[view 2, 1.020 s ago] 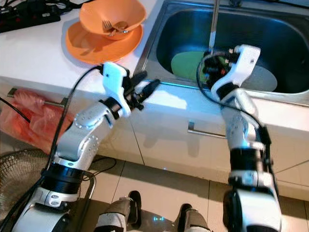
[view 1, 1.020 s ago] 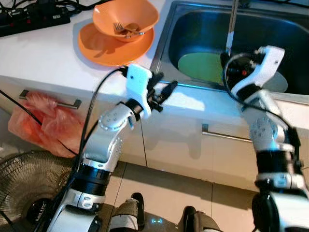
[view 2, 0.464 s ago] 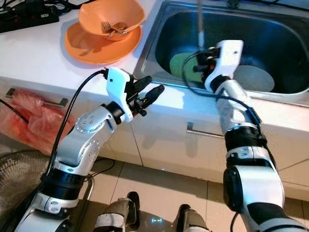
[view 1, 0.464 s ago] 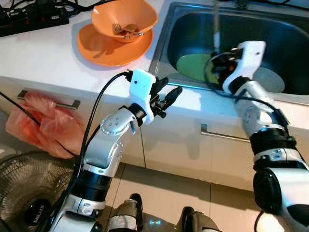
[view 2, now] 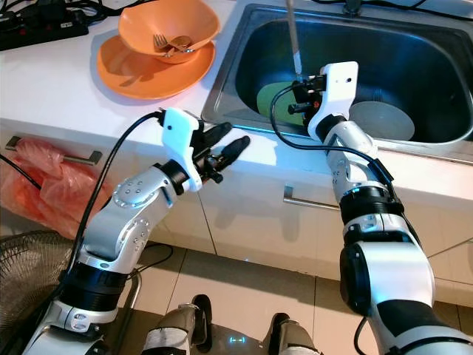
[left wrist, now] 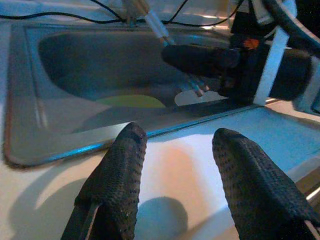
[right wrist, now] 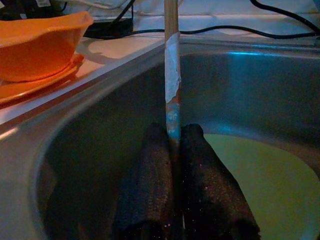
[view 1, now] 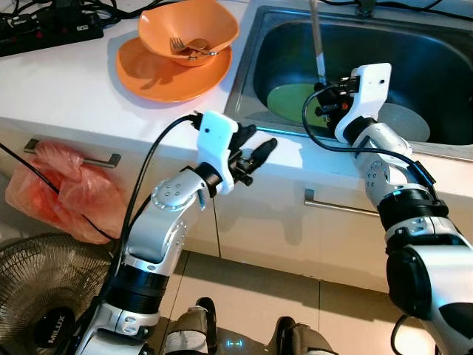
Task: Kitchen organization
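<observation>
My right gripper [view 1: 329, 111] is shut on a thin wooden stick [view 1: 316, 52] that stands nearly upright over the steel sink [view 1: 244, 66]. In the right wrist view the stick [right wrist: 171, 75] is pinched between the two black fingers [right wrist: 150, 200]. Below it in the basin lie a green plate [view 1: 288, 103] and a grey dish [view 1: 405, 122]. My left gripper [view 1: 255, 148] hangs open at the counter's front edge, just left of the sink, holding nothing. An orange bowl [view 1: 188, 29] with a fork [view 1: 188, 46] in it sits on an orange plate [view 1: 159, 78] on the white counter.
A black power strip [view 1: 44, 29] with cables lies at the counter's back left. A red plastic bag [view 1: 59, 192] hangs from a cabinet handle, with a floor fan [view 1: 37, 296] below. Another cabinet handle [view 1: 340, 207] sits under the sink.
My right gripper has carried the stick leftward over the sink, toward the green plate. The left gripper has edged right along the counter's front and stays open.
</observation>
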### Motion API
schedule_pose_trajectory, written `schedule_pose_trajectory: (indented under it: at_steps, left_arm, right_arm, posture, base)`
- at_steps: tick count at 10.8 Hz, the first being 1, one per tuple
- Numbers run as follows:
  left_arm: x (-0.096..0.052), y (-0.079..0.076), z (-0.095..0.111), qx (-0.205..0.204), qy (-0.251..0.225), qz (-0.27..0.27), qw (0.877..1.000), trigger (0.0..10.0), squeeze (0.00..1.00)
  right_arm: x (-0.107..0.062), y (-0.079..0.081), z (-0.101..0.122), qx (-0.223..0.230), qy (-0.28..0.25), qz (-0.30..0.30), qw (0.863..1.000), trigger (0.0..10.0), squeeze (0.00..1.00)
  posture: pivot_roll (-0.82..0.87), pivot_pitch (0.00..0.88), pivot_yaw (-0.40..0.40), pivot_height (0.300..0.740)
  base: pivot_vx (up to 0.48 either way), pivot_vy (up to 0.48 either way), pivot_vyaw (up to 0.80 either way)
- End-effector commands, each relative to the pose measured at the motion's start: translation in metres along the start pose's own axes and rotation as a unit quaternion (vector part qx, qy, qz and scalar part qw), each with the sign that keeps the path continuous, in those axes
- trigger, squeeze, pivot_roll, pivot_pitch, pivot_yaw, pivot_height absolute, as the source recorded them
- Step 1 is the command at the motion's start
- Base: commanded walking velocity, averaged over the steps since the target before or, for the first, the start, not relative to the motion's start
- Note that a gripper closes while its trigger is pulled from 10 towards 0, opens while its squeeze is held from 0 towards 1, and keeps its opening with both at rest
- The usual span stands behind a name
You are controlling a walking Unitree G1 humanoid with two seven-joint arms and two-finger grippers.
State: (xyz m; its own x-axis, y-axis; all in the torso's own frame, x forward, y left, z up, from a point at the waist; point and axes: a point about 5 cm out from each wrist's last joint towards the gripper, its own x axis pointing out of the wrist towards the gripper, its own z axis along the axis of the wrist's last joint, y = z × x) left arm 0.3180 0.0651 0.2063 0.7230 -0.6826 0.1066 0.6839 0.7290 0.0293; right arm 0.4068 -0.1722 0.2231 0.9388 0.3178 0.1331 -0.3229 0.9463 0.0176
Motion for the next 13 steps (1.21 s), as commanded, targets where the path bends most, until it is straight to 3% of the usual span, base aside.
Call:
schedule_pose_trajectory:
  at_steps: [1,2,3,4,5,6,7,8,10,11,13]
  left_arm:
    - [-0.002,-0.005,0.0,0.003,0.004,-0.011,1.0,10.0,0.0]
    - [-0.002,-0.005,0.0,0.002,0.005,-0.012,1.0,10.0,0.0]
    - [-0.002,-0.005,-0.001,0.001,0.006,-0.012,1.0,10.0,0.0]
    - [-0.002,-0.006,-0.001,0.0,0.007,-0.012,1.0,10.0,0.0]
    - [-0.002,-0.006,-0.002,-0.001,0.007,-0.012,1.0,10.0,0.0]
    - [-0.002,-0.007,-0.002,-0.003,0.008,-0.012,1.0,10.0,0.0]
    - [-0.003,-0.007,-0.002,-0.003,0.008,-0.011,1.0,10.0,0.0]
    - [-0.003,-0.006,-0.002,-0.003,0.008,-0.01,1.0,10.0,0.0]
    - [-0.003,-0.005,-0.002,-0.004,0.006,-0.006,1.0,10.0,0.0]
    - [-0.002,-0.004,-0.002,-0.005,0.004,-0.001,1.0,10.0,0.0]
    - [-0.001,-0.004,-0.003,-0.008,0.002,0.005,1.0,10.0,0.0]
  right_arm:
    - [-0.004,-0.002,-0.014,0.001,0.03,0.004,1.0,10.0,0.71]
    - [-0.004,-0.002,-0.015,-0.001,0.033,0.001,0.999,10.0,0.92]
    - [-0.004,-0.003,-0.016,-0.003,0.035,-0.001,0.999,10.0,0.89]
    - [-0.004,-0.003,-0.017,-0.008,0.037,-0.001,0.999,10.0,0.0]
    - [-0.004,-0.003,-0.017,-0.003,0.036,-0.003,0.999,10.0,0.0]
    - [-0.004,-0.003,-0.017,0.002,0.038,0.0,0.999,10.0,1.0]
    - [-0.004,-0.004,-0.017,-0.004,0.037,-0.004,0.999,10.0,1.0]
    - [-0.004,-0.005,-0.016,-0.011,0.033,-0.01,0.999,10.0,0.0]
    - [-0.002,-0.005,-0.006,-0.019,0.007,-0.003,1.0,10.0,0.0]
    - [0.001,-0.005,0.022,-0.016,-0.058,0.004,0.998,10.0,0.0]
    - [0.001,-0.004,0.049,-0.026,-0.111,0.011,0.993,10.0,0.0]
  posture:
    - [0.12,0.23,0.008,0.74]
    - [0.12,0.231,0.007,0.74]
    - [0.13,0.232,0.006,0.74]
    - [0.13,0.234,0.005,0.74]
    - [0.12,0.233,0.005,0.74]
    - [0.13,0.234,0.003,0.74]
    - [0.12,0.235,0.003,0.74]
    - [0.13,0.234,0.002,0.74]
    - [0.12,0.233,0.002,0.74]
    - [0.12,0.232,0.003,0.74]
    - [0.11,0.23,0.004,0.74]
  base:
    - [0.0,0.0,0.0]
    - [0.0,0.0,0.0]
    - [0.0,0.0,0.0]
    - [0.0,0.0,0.0]
    - [0.0,0.0,0.0]
    - [0.0,0.0,0.0]
    - [0.0,0.0,0.0]
    - [0.0,0.0,0.0]
    - [0.0,0.0,0.0]
    - [0.0,0.0,0.0]
    - [0.0,0.0,0.0]
